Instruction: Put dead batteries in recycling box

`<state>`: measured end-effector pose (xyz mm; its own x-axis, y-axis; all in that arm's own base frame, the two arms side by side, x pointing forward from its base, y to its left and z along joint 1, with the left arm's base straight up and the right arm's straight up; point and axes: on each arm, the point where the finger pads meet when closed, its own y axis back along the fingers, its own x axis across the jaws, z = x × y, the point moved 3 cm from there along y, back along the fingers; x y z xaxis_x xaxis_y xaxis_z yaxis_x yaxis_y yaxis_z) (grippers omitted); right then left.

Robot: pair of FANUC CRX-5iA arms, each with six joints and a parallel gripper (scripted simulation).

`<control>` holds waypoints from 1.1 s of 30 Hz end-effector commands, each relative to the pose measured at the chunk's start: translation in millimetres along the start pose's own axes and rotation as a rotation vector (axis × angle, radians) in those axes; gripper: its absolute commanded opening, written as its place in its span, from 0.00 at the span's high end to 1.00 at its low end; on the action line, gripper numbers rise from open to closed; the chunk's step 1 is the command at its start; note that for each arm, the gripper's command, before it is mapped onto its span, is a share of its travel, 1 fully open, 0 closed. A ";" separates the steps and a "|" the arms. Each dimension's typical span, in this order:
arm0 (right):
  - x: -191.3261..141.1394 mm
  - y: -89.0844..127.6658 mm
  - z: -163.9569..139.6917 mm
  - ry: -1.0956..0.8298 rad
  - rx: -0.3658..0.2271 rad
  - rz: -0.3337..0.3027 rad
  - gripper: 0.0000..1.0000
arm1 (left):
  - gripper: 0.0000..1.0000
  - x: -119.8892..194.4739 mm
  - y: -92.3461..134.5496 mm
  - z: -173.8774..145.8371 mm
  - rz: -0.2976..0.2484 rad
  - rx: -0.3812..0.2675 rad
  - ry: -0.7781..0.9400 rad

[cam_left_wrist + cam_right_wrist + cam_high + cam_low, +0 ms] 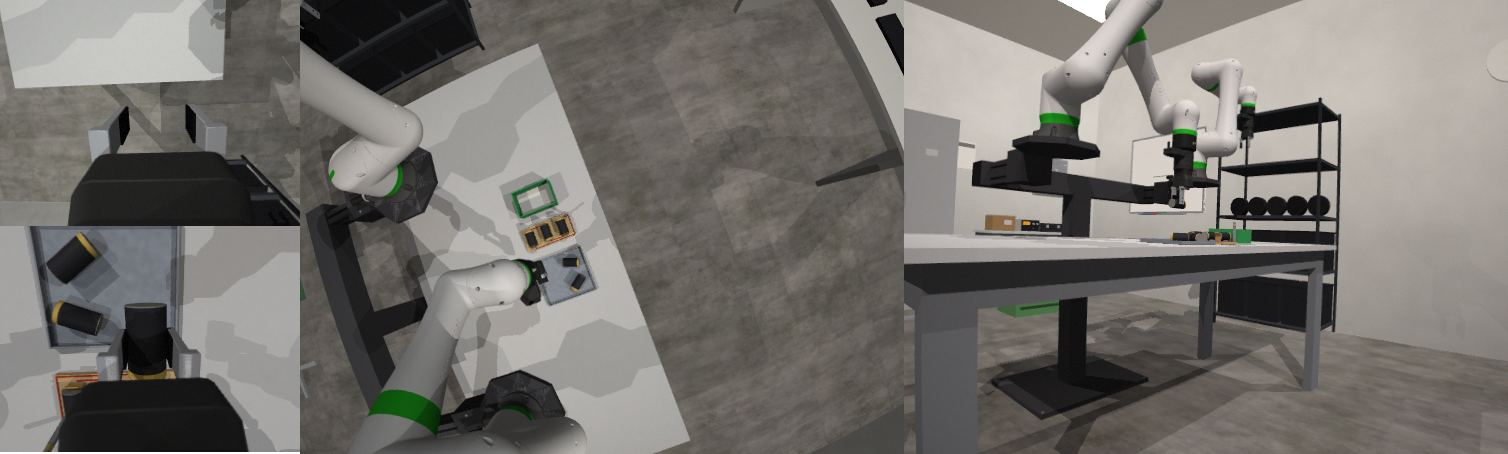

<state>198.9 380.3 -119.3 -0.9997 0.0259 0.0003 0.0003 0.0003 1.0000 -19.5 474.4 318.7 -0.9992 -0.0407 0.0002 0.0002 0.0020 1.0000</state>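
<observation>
My right gripper [543, 276] [1177, 195] [146, 340] is shut on a black battery [145, 351] [1172, 203], high above the table by the tray's edge. Its plain grey end points away from the palm in the right wrist view, its yellow band toward the palm. Two batteries [570, 262] [578, 282] [72, 260] [79, 319] lie in the grey tray [557, 289] [135, 266]. The tan holder [554, 239] bears three batteries [531, 239] [546, 231] [562, 226]. The green box [539, 209] [1244, 236] stands upright, with no battery visible inside. My left gripper [157, 117] [1245, 144] is open and empty. The bulb's state cannot be told.
Box, holder and tray stand in a row on the white table [600, 310] [125, 60], with narrow gaps between them. The right arm [485, 285] reaches over the table beside the tray. A black shelf rack [1320, 150] stands behind the table.
</observation>
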 end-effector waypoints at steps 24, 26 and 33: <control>-0.3 -77.7 0.9 0.000 -0.002 -0.001 0.43 | 0.00 -0.1 0.9 0.2 0.000 -0.002 0.000; -0.3 -77.7 0.9 0.000 -0.002 -0.001 0.43 | 0.00 -0.1 0.9 0.2 0.000 -0.002 0.000; -0.3 -77.7 0.9 0.000 -0.002 -0.001 0.43 | 0.00 -0.1 0.9 0.2 0.000 -0.002 0.000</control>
<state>198.9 380.3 -197.7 -0.9997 0.0257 0.0003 0.0003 0.0003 1.0000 -19.5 474.4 318.7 -0.9992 -0.0407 0.0002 0.0002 0.0020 1.0000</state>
